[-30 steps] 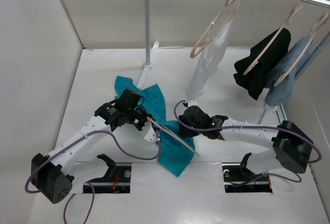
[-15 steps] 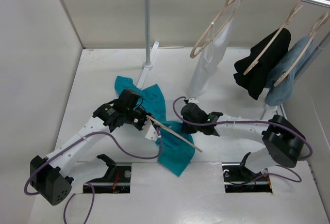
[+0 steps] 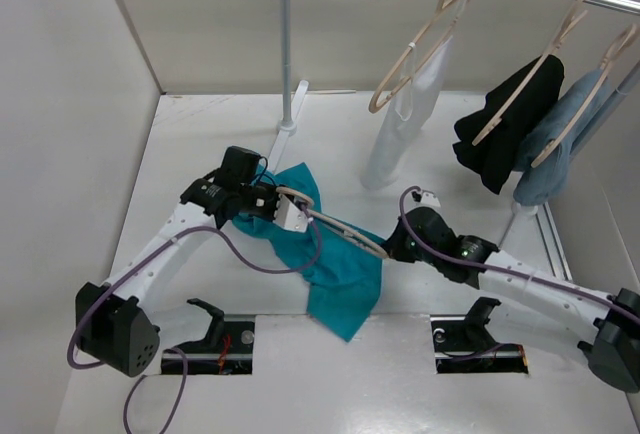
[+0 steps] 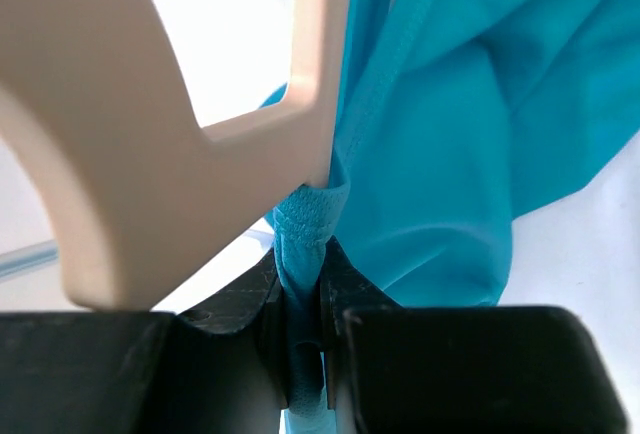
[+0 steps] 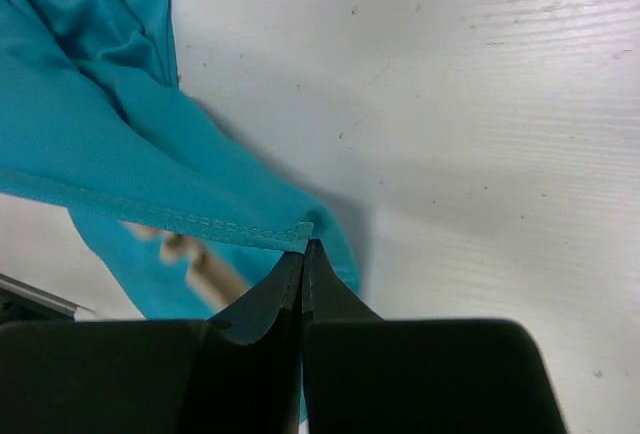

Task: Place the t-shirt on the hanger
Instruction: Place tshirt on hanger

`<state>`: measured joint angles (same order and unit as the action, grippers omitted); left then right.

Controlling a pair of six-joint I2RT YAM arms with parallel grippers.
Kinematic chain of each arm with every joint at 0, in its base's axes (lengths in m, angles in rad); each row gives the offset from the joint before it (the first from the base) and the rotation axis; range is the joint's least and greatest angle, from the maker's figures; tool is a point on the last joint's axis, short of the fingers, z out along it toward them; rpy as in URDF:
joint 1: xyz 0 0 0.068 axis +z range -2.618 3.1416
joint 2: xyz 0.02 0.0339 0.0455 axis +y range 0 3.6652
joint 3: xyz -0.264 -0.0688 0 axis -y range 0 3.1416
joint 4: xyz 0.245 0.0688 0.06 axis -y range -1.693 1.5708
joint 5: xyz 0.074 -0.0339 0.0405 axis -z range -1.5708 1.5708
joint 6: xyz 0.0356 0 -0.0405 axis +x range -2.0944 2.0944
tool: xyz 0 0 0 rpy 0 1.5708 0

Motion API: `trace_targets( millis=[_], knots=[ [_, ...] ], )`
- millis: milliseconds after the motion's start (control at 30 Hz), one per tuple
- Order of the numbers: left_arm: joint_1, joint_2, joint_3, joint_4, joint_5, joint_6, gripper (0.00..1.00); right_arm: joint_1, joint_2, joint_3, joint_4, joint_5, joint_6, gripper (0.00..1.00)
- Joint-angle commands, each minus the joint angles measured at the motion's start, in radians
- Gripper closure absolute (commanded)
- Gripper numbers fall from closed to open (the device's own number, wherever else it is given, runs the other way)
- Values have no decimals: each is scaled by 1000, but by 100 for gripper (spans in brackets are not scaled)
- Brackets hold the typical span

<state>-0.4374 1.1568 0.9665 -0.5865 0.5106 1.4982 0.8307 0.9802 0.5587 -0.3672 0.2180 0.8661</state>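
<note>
The teal t-shirt (image 3: 338, 279) lies crumpled at the table's middle, its upper part lifted. My left gripper (image 3: 280, 209) is shut on the ribbed collar (image 4: 300, 244), right beside the beige hanger (image 3: 335, 229). In the left wrist view, the hanger (image 4: 150, 174) sits just above the left gripper (image 4: 300, 294), with the t-shirt (image 4: 450, 154) draped to its right. My right gripper (image 3: 391, 249) is at the shirt's right edge. In the right wrist view, the right gripper (image 5: 303, 249) is shut, its tips pinching the corner of the stitched hem (image 5: 200, 222). A bit of hanger (image 5: 205, 269) shows behind the cloth.
A clothes rack's grey pole (image 3: 287, 44) rises at the back, its foot just behind the shirt. Its rail at the upper right carries hangers with a white garment (image 3: 408, 114), a black one (image 3: 505, 129) and a grey-blue one (image 3: 560, 149). White walls enclose the table.
The right gripper shut at the shirt's hem and moved right, its arm stretching out. The left gripper moved back and up with collar and hanger, and the shirt now spreads wider.
</note>
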Motion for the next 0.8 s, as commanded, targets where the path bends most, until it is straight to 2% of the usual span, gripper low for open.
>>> trace_targets(
  millis=[0,100,267,333,500,767],
  knots=[
    [28,-2,52,95,-102,-21,100,-12,-72,-22,-193,86,8,100],
    [28,-2,52,120,-112,-38,100,-12,-107,-3,-214,109,17,100],
    [38,70,103,160,-169,-205,100,-12,-94,6,-272,100,17,100],
    [39,81,104,145,-198,-162,100,-12,-94,6,-272,100,4,100],
    [39,21,-32,269,-314,-21,100,-12,-140,52,-349,161,-5,100],
    [-12,98,-12,243,-380,-95,100,18,-94,179,-352,161,-177,100]
  ],
)
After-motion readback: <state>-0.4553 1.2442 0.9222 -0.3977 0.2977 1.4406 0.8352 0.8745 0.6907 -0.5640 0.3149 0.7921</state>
